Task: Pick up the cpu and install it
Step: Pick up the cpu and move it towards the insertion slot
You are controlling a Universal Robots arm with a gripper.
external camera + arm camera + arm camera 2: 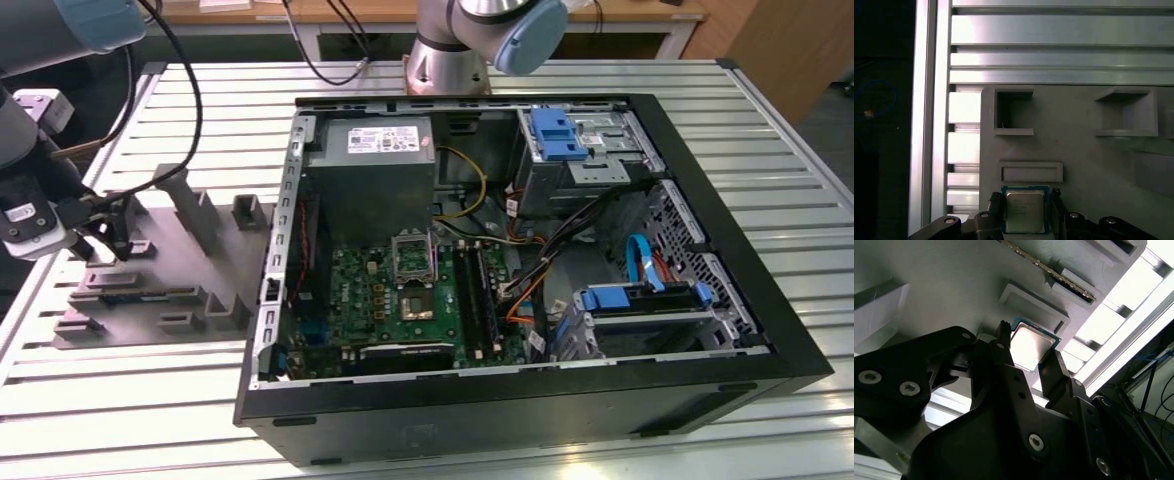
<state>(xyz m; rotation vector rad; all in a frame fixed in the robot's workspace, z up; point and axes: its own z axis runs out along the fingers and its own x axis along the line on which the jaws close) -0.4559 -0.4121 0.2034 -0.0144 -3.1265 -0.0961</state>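
- The robot's black hand (107,240) hangs over a grey plastic tray with upright posts (160,275).
- The tray lies flat on the silver slatted metal table (774,130), near the table's edge on the exterior view's left.
- The cpu (1025,212) is a small, flat, square chip with a shiny silver-grey top and a thin green rim.
- The cpu sits between the hand's two black fingers (1054,372), just over the tray.
- In both wrist views one finger sits against each of two opposite edges of the cpu, so the hand is closed around it and grips it.
- I cannot tell if the cpu rests on the tray or is lifted a little off it.
- A low, raised grey frame shaped like a rectangle (1030,172) is part of the tray, just beside the cpu.
- A big black computer case (747,335) lies open in the middle of the table, just beside the tray.
- Inside the case are a green board (400,295) and a grey metal box (380,170).
- A metal-framed socket (414,255) on the board sits well apart from the hand.
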